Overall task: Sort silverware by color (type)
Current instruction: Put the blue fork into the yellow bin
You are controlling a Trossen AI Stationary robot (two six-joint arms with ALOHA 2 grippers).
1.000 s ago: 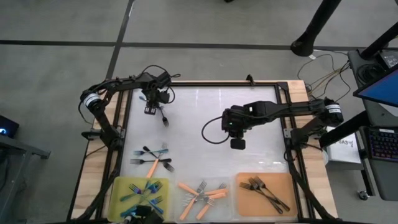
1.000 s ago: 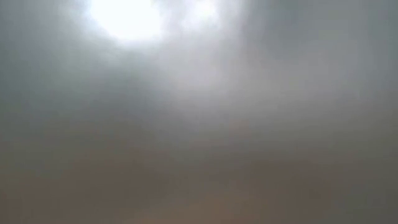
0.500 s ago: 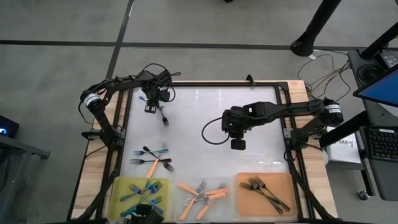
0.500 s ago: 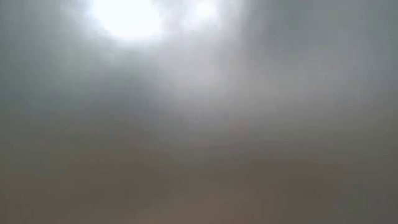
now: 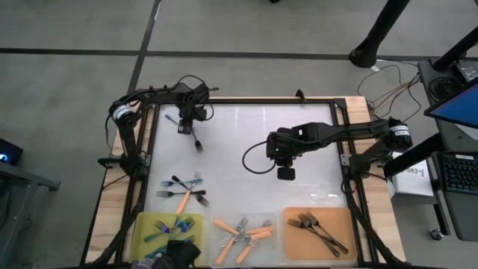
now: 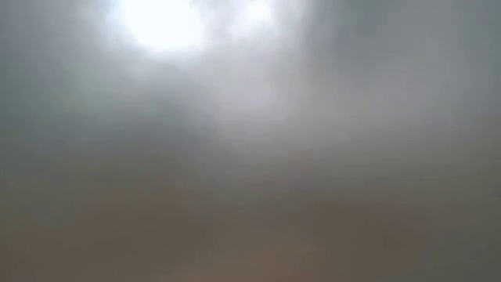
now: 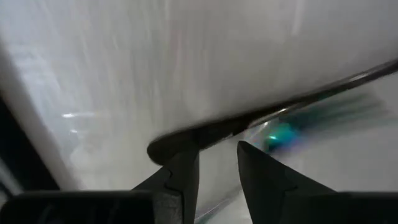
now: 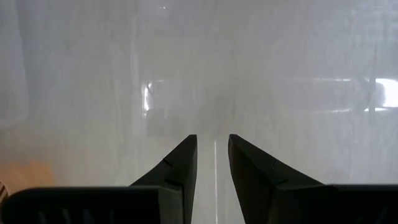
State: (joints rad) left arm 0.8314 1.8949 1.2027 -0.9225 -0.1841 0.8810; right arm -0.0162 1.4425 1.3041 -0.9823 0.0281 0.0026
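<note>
A dark fork [image 5: 196,141] lies beside a blue one on the white table at the far left. My left gripper [image 5: 184,127] points down just beside its handle end. In the left wrist view the open fingers [image 7: 217,165] stand right at the end of the dark handle [image 7: 186,138], with a blue-teal fork [image 7: 283,134] blurred beyond it. That blue fork [image 5: 171,117] lies by the table's left frame. Several mixed forks [image 5: 183,191] lie in a loose pile at the near left. My right gripper [image 5: 284,174] hangs open over the table's middle, with nothing between its fingers [image 8: 212,155]. My left gripper comes at the dark fork's handle end [image 7: 163,148] from above, with a fingertip right beside it. Whether it touches the handle, I cannot tell. The fork lies flat on the table.
Three trays stand along the near edge. The yellow one [image 5: 142,224] holds blue forks, the clear one [image 5: 221,250] orange-handled forks, and the orange one [image 5: 293,243] dark forks. A black frame [image 5: 343,149] rims the table. The low view shows only haze.
My left arm has swung a little toward the table's far right and sunk closer to the dark fork's handle end. The blue fork by the left frame has come out from under the arm. The forks have stayed where they were.
</note>
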